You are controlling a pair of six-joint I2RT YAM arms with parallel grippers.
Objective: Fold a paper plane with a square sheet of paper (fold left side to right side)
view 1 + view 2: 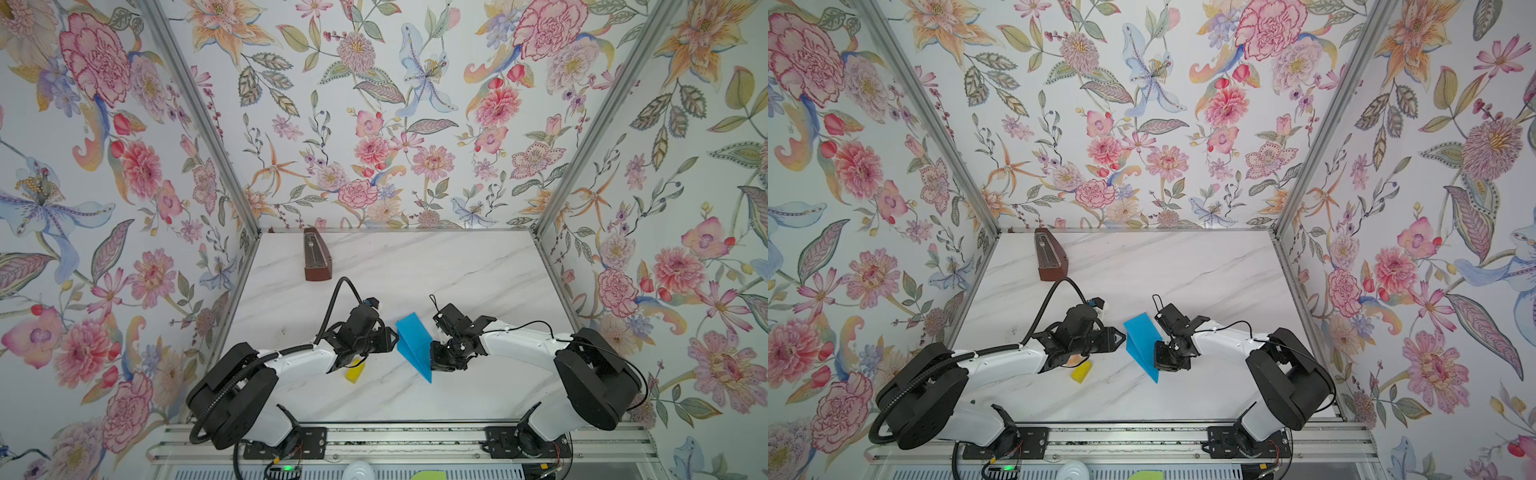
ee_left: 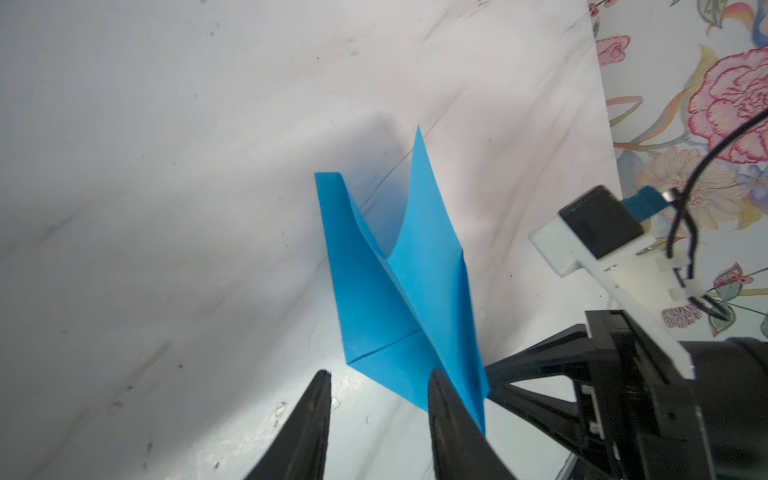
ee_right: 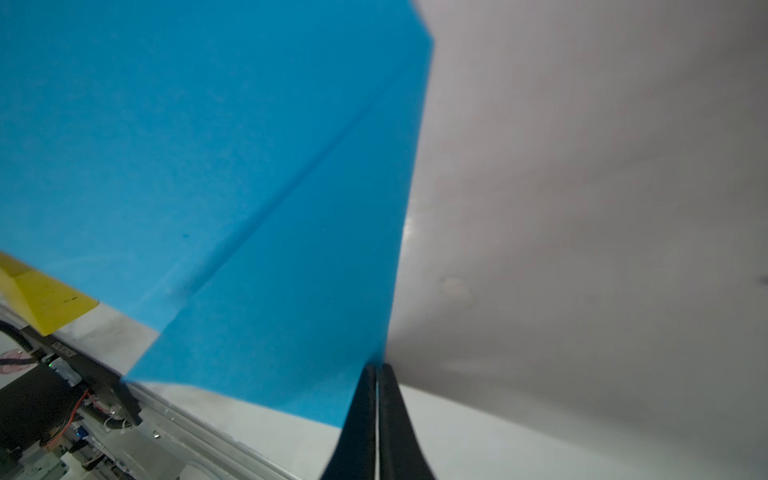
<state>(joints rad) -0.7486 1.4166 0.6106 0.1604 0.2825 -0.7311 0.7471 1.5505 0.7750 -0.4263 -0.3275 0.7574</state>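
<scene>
Paper plane (image 1: 414,347) sits mid-counter (image 1: 415,270) between both arms, nose pointing near. It's a creased pointed dart, standing half open in a V. Right gripper (image 3: 376,368): fingers pressed together, pinching the plane's right edge. Left gripper (image 2: 379,376): fingers spread, holding nothing, just beside the left flap. Looks past halfway to me; you have yet to bring the left side over onto the right and flatten the crease.
</scene>
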